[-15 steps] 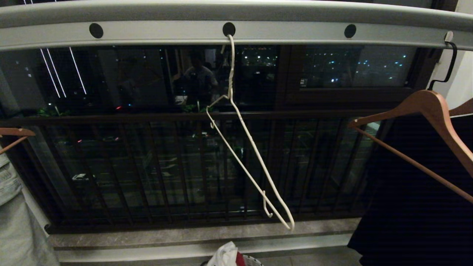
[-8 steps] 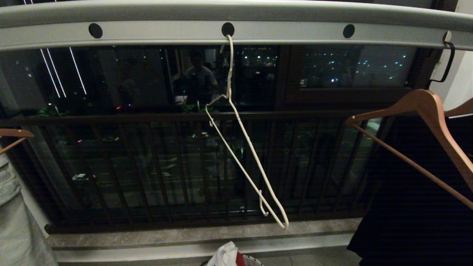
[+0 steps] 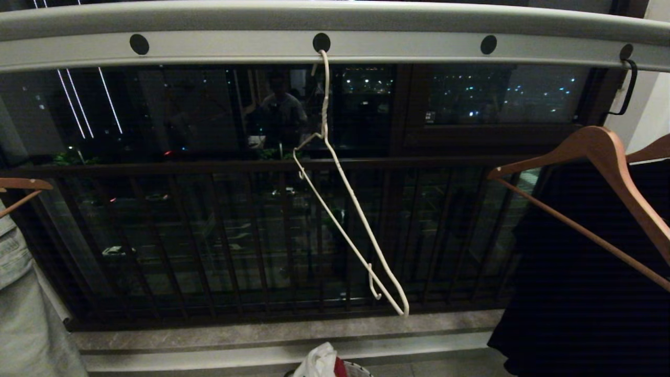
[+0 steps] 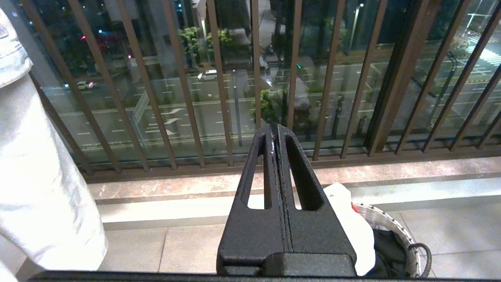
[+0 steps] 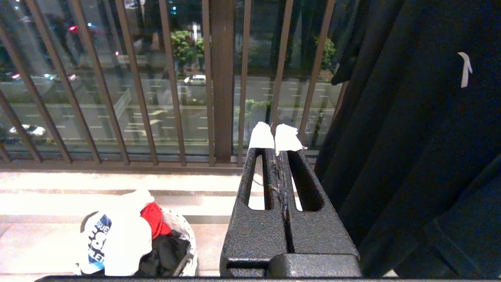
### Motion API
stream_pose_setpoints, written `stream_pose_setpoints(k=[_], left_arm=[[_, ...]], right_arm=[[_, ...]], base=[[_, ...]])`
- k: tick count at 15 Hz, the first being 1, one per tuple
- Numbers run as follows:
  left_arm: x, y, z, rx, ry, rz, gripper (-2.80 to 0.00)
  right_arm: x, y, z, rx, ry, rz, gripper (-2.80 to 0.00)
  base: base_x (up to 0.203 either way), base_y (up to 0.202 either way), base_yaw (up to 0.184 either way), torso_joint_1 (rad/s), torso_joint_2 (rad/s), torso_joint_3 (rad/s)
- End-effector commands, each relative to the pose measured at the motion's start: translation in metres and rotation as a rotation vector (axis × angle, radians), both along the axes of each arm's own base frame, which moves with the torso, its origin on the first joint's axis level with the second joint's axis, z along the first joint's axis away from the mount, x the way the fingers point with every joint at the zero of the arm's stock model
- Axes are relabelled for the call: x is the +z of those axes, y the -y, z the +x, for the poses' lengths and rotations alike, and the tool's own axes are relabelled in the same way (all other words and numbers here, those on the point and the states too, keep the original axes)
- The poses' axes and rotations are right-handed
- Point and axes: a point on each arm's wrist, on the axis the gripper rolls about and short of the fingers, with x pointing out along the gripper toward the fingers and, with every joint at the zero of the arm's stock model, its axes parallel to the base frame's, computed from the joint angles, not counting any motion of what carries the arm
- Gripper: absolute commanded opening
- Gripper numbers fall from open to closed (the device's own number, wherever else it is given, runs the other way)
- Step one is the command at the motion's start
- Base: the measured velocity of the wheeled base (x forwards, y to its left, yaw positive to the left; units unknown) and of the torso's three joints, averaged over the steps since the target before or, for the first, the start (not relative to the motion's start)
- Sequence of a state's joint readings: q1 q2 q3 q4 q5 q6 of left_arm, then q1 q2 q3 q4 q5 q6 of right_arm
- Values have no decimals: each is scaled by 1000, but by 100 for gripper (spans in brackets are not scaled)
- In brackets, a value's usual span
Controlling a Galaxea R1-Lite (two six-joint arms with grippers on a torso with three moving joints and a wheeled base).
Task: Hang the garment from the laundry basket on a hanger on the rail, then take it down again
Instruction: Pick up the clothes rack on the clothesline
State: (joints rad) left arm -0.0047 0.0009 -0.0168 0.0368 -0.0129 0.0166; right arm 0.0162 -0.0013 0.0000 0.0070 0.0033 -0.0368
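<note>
Above basket (image 4: pixel 395 231): both hands (image 4: pixel 275 133) (image 5: pixel 276 137) closed

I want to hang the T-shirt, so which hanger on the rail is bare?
The thin white wire hanger, hooked into the rail's middle hole. The brown wooden hanger on the right already carries a black garment.
</note>
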Motion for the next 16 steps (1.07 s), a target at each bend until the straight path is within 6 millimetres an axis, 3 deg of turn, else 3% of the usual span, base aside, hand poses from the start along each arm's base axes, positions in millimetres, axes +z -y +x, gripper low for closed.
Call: stream_pose_setpoints(k=[1,5,8,12,16], left_arm=[[0,0,0,0,-1,0,-280],[0,0,0,-1,-1,0,-280],[0,0,0,0,0,0,-280],[0,0,0,0,-1,0,-280],[0,0,0,-1,-1,0,-280]], right_arm=[[0,0,0,1,-1,-2,-280],[2,0,-1,5,1,-1,-280],[22,0,-9,25,30,1,-280],[64,-1,-11,67,-43,4,-280],[113,-3,12,141,-139,42,-280]], base=[[0,0,0,0,0,0],[0,0,0,0,0,0],[0,0,0,0,0,0],[0,0,0,0,0,0],[0,0,0,0,0,0]])
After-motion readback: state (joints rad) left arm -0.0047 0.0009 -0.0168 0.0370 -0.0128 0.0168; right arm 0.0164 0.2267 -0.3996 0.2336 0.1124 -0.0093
